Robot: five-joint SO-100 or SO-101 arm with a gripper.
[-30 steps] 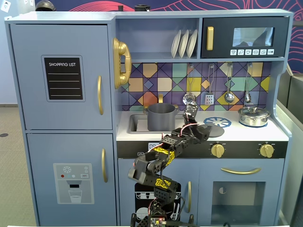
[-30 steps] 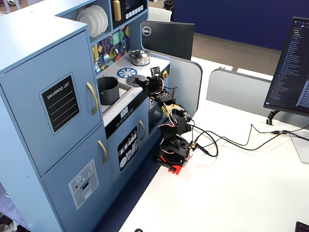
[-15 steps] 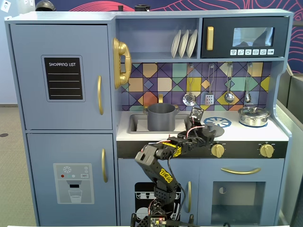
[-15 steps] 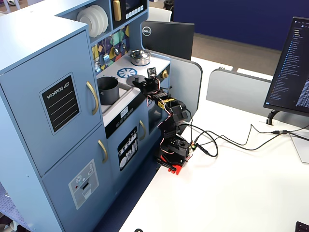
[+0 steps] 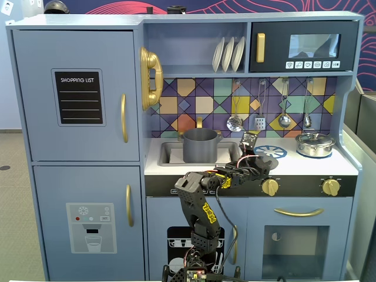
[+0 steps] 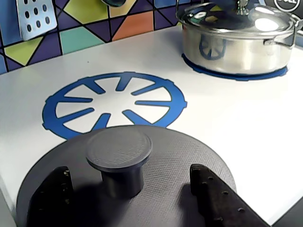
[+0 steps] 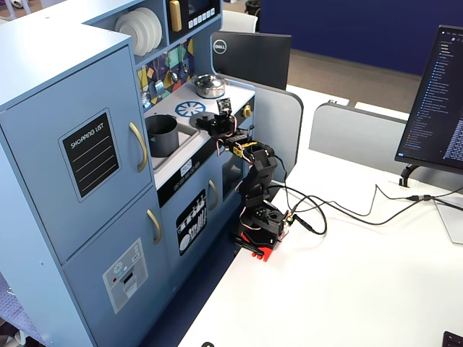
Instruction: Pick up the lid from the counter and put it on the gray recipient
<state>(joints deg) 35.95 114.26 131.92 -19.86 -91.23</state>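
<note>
The lid [image 6: 180, 156], a flat dark-gray disc with a round central knob [image 6: 119, 150], lies on the white counter just in front of the blue burner print [image 6: 113, 101]. My gripper [image 6: 129, 171] is open, low over the lid. Its two black fingers [image 6: 213, 198] stand on either side of the knob with a gap on each side. In a fixed view the lid [image 5: 268, 162] is near the counter's front edge with the gripper [image 5: 258, 164] over it. The gray recipient [image 5: 200, 144] stands in the sink to the left, also seen in the other fixed view [image 7: 163, 134].
A shiny steel pot with its own lid [image 6: 236, 38] sits on the right burner [image 5: 315, 144]. Utensils hang on the tiled back wall [image 5: 235, 122]. Yellow stove knobs [image 5: 269, 187] are below the counter edge. The arm's base [image 7: 259, 230] stands on the white desk.
</note>
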